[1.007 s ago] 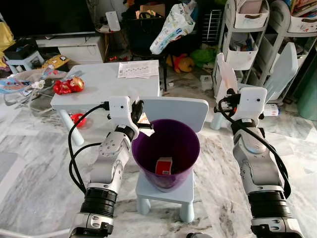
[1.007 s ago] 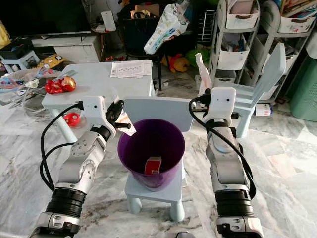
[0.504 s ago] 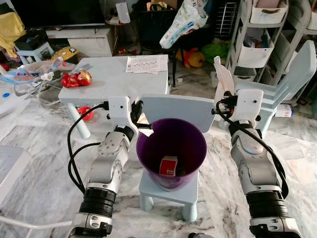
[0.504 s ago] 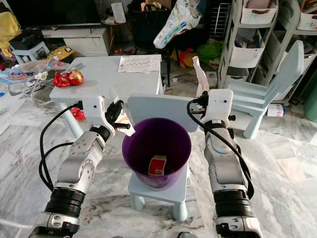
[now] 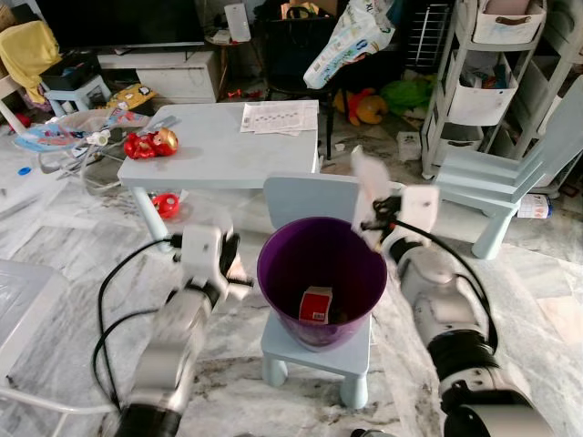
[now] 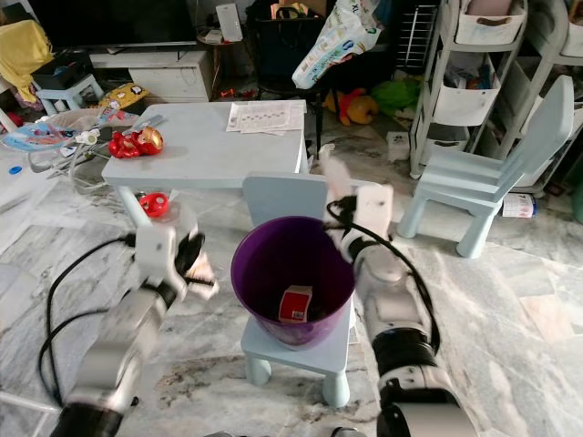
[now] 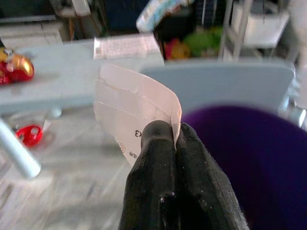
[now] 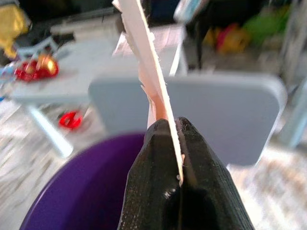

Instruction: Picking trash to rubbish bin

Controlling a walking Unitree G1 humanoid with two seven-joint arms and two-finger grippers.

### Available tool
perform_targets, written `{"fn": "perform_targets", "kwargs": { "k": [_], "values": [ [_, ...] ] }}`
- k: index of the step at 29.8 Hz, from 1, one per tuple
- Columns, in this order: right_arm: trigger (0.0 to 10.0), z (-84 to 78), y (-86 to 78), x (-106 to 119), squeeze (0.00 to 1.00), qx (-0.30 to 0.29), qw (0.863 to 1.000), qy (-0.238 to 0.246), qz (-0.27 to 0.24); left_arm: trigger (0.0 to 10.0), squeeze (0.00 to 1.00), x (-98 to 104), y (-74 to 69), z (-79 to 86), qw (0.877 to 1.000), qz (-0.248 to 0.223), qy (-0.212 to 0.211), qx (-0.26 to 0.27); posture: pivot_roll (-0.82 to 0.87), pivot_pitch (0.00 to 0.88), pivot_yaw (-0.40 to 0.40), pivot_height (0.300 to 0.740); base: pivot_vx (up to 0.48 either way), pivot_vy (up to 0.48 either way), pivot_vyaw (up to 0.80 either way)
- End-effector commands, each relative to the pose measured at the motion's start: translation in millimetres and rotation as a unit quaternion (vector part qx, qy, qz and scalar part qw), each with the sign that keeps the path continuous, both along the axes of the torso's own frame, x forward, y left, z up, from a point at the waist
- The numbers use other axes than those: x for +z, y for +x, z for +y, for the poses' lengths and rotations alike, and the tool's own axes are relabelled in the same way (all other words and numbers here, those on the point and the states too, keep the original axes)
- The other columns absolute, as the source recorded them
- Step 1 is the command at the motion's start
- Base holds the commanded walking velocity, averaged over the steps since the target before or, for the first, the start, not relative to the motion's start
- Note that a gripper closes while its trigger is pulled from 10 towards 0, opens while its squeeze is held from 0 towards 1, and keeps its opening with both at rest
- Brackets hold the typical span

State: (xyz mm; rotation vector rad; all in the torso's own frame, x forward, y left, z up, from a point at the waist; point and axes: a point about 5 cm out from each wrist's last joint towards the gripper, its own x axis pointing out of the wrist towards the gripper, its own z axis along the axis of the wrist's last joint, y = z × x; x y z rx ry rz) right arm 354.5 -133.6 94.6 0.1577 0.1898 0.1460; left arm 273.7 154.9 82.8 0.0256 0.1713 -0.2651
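1. On a small blue stool stands the purple bin, a red carton inside.
2. Right tool pinches a paper strip above the rim.
3. Left tool clamps a white paper scrap beside it.

Bin on chair; carton inside; table behind.
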Motion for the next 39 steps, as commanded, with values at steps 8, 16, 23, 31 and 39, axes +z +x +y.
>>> {"fn": "perform_targets", "kwargs": {
  "k": [8,16,23,31,39],
  "values": [
    [10.0,22.9,-7.6,-32,0.00,0.046,0.995,0.044,0.080,10.0,0.00,0,-38.8,11.4,0.996,0.028,0.028,-0.078,0.14,0.115,0.123,0.740,0.000,0.000,0.00],
    [10.0,5.2,-9.3,-44,1.00,-0.047,0.991,0.024,0.126,10.0,0.00,-2,-46.0,10.9,0.992,0.055,0.033,-0.104,0.12,0.134,0.141,0.740,0.000,0.000,0.00],
    [10.0,-2.7,-10.5,-47,1.00,-0.053,0.991,-0.005,0.123,10.0,0.00,1,-39.5,2.2,0.992,0.052,0.026,-0.114,0.10,0.136,0.141,0.740,0.000,0.000,0.00],
    [10.0,-7.2,-10.7,-47,1.00,-0.058,0.991,-0.010,0.118,10.0,0.00,5,-22.4,-9.0,0.992,0.039,0.011,-0.116,0.05,0.128,0.131,0.740,0.000,0.000,0.00],
    [10.0,5.6,-21.1,-44,1.00,0.003,0.995,0.014,0.102,10.0,0.00,8,8.2,-34.4,0.991,0.021,-0.015,-0.133,-0.05,0.129,0.130,0.740,0.000,0.000,0.00]
  ]
}}
